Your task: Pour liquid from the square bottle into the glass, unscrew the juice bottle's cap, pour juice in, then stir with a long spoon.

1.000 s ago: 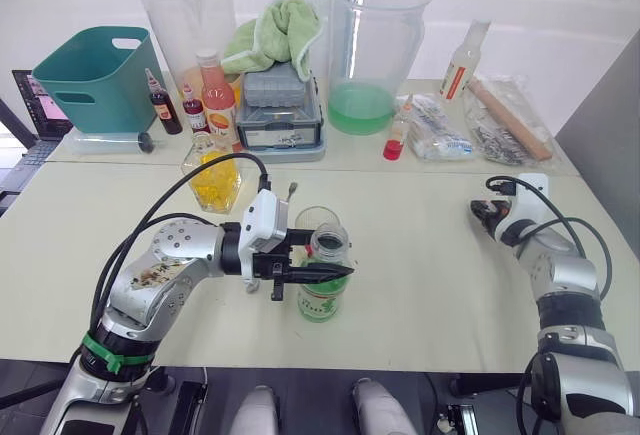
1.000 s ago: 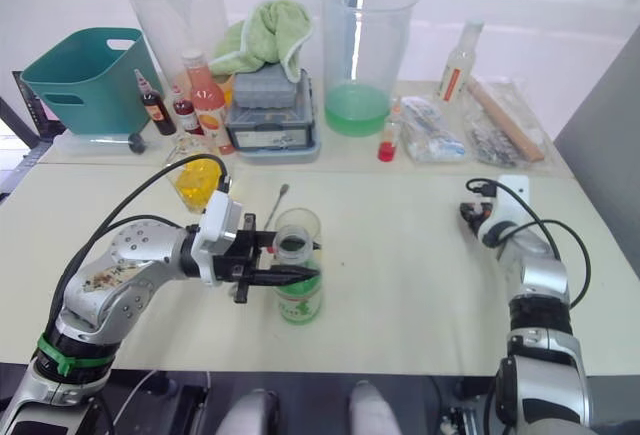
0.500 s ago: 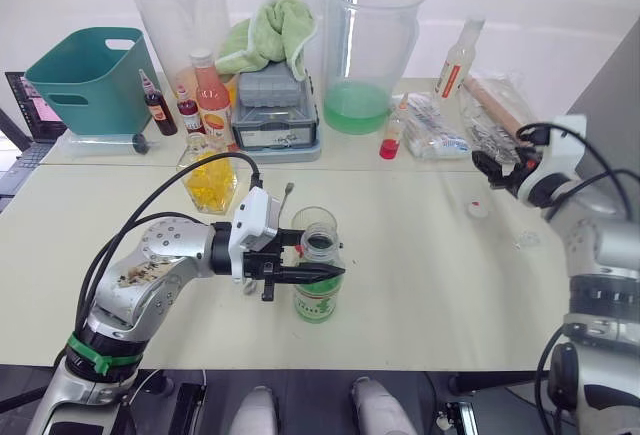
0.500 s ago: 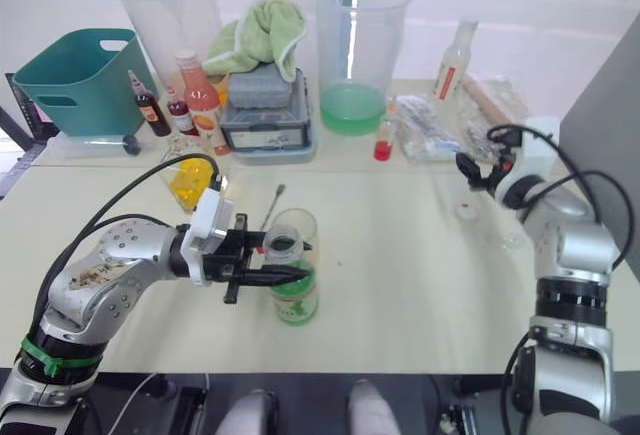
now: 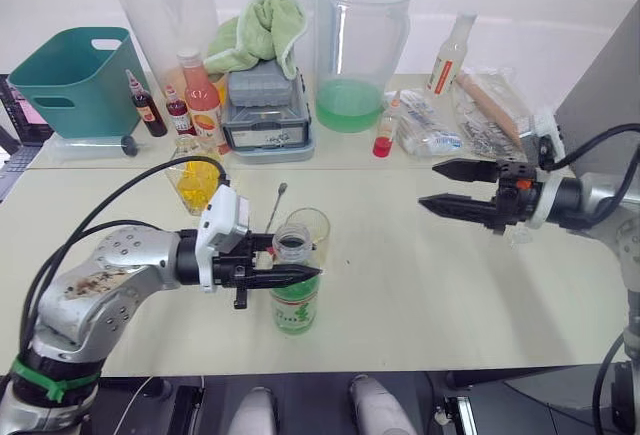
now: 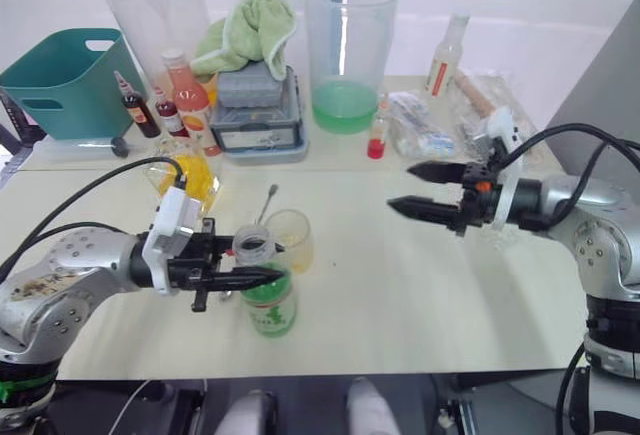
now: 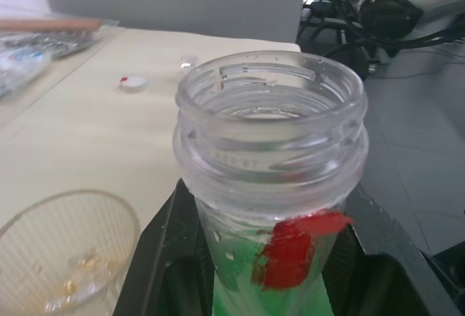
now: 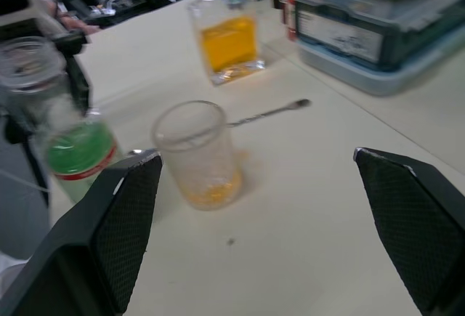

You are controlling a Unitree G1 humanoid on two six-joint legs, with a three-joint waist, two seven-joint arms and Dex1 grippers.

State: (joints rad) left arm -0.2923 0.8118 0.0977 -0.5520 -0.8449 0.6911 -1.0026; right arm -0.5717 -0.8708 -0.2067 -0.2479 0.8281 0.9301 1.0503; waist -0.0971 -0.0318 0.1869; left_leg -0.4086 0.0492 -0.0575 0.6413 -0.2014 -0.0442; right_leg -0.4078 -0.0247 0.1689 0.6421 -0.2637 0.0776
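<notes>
Item: slim clear plastic juice bottle of green liquid, green-and-white label, stood upright on the pale table near its front edge, neck open and uncapped. The left gripper was clamped on it, black fingers pressed against either side just below the threaded neck.

Item: small clear ribbed glass, upright, just behind and beside the juice bottle; a shallow yellow layer lay in its bottom in the right wrist view.

Item: thin silver long spoon, flat on the table behind the glass, its far end towards the storage box.

Item: squat square bottle of yellow liquid, upright, behind the left arm.

Item: small white cap, lying on the table well apart from the bottle, on the robot's right; a red mark showed on it, though the view was too poor to say more.

Item: right gripper, raised above the table's right half, fingers spread wide apart, holding nothing, pointing towards the glass.
</notes>
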